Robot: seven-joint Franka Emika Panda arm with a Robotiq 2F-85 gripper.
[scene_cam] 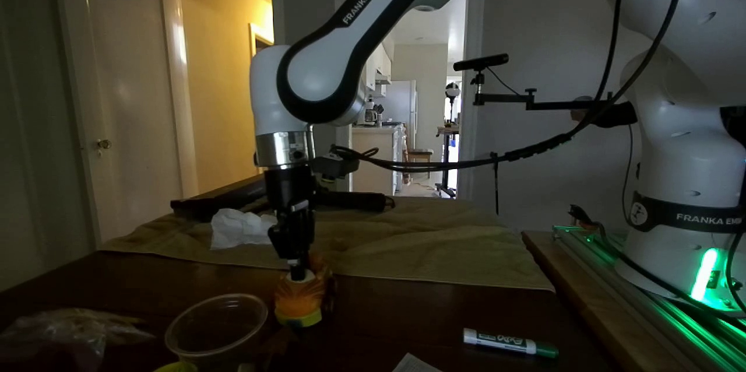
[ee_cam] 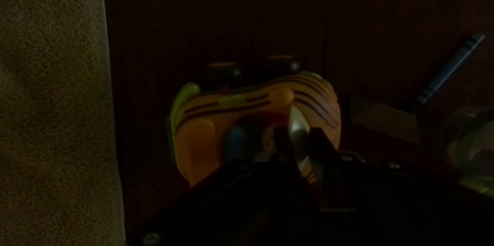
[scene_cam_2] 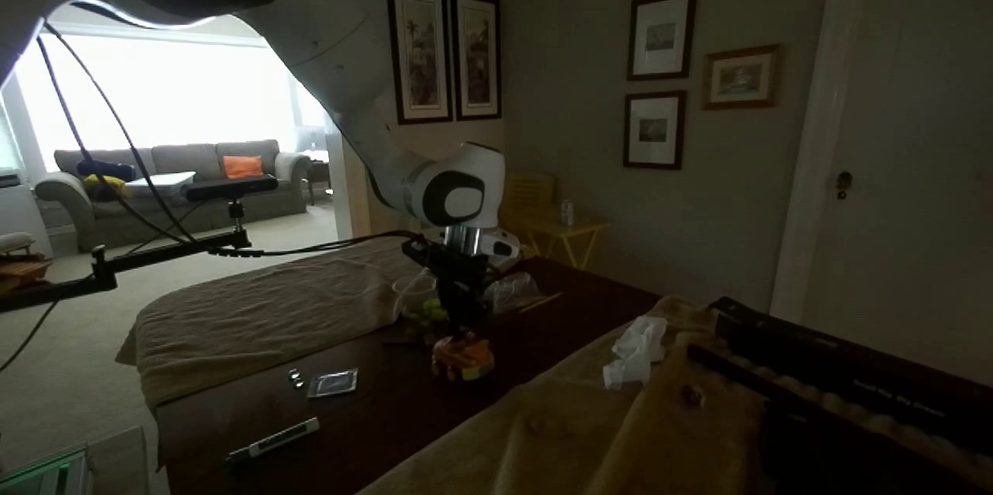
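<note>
Dim room, bright window [scene_cam_2: 171, 91] far behind, dark brown wooden counter [scene_cam: 384, 311]. Chunky orange-and-yellow plastic toy car [scene_cam_2: 465, 361] is on it, near the edge of a khaki cloth towel [scene_cam: 419, 255], and looks upright. Black two-finger gripper [ee_cam: 300, 135] points down with its tips pinching a thin white fin [ee_cam: 298, 122] on the toy's top. My read: fin suits the grip because it's narrow and upstanding; the rounded body looks like a poorer hold. Hard wood probably gives the toy a more level seat than the rumpled towel would. Near it: clear round plastic tub [scene_cam: 217, 354] and a flat brownish card-like piece [ee_cam: 386, 120]. Further out: crumpled white tissue-like sheet [scene_cam: 242, 229] on the towel, white marker with green cap [scene_cam: 510, 344], square shiny packet [scene_cam_2: 333, 383]. Hard to make out: toy's underside is lost in shadow, so can't confirm full contact with the wood. Gripper body covers part of its roof in the wrist view. Slim blue-grey stick [ee_cam: 449, 68] there, identity unclear. Crinkled clear plastic bag [scene_cam: 76, 331] runs off frame in an exterior view; lime-green item [scene_cam_2: 434, 313] sits partly behind the gripper, shape unreadable. Long black case-like thing [scene_cam_2: 822, 351] is cut off too, lettering too dark to read.
</note>
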